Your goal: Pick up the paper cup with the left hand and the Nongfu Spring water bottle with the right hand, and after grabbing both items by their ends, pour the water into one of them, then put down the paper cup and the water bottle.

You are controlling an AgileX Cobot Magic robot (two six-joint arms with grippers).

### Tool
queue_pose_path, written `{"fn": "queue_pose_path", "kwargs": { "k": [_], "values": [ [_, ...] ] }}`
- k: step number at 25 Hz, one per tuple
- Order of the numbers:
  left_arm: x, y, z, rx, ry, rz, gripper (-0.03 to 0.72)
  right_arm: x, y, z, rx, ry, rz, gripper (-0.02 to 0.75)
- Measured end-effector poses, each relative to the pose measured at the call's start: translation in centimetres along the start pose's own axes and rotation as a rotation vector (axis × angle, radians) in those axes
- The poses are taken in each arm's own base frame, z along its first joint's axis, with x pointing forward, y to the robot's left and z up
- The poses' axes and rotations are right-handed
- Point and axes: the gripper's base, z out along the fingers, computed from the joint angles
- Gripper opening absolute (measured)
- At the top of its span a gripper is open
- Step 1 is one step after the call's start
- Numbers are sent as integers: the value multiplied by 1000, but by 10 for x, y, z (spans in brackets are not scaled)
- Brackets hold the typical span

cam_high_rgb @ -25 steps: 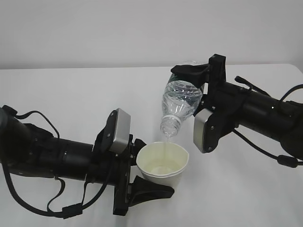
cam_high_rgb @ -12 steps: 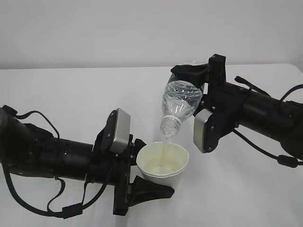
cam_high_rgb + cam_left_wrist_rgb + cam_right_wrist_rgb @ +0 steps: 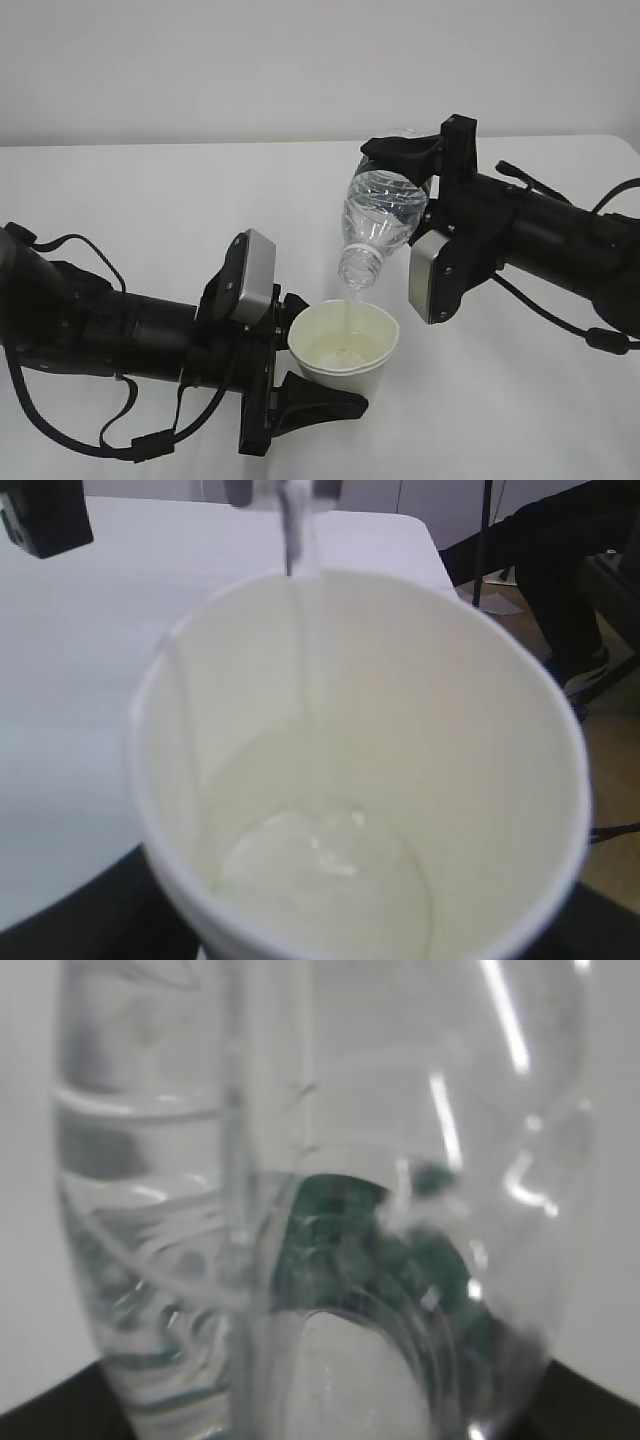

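The right hand point(image 3: 412, 160) grips the Nongfu Spring water bottle point(image 3: 382, 222) tipped neck-down over the paper cup point(image 3: 345, 348), which the left hand point(image 3: 300, 372) clasps near the white tabletop's point(image 3: 150, 210) front edge; water point(image 3: 348, 312) streams in.

I can read no text, brand, number or sign in any of my three views. From the exterior camera, the Nongfu Spring water bottle point(image 3: 382, 215) shows me only clear ribbed plastic; no lettering faces me. Through my right wrist camera I see a dark green patch through the bottle's wall, too blurred to make out any characters. The paper cup point(image 3: 345, 350) is plain white outside and plain cream inside in my left wrist view, with nothing printed on it that I can make out.
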Motion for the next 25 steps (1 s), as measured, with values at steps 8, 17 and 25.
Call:
{"fn": "queue_pose_path", "kwargs": {
  "k": [8,17,25],
  "values": [
    [0,0,0,0,0,0,492,0,0,0,2,2,-1,445],
    [0,0,0,-3,-1,-2,492,0,0,0,2,4,-3,445],
    [0,0,0,-4,-2,-2,492,1,0,0,3,6,-6,445]
  ]
}}
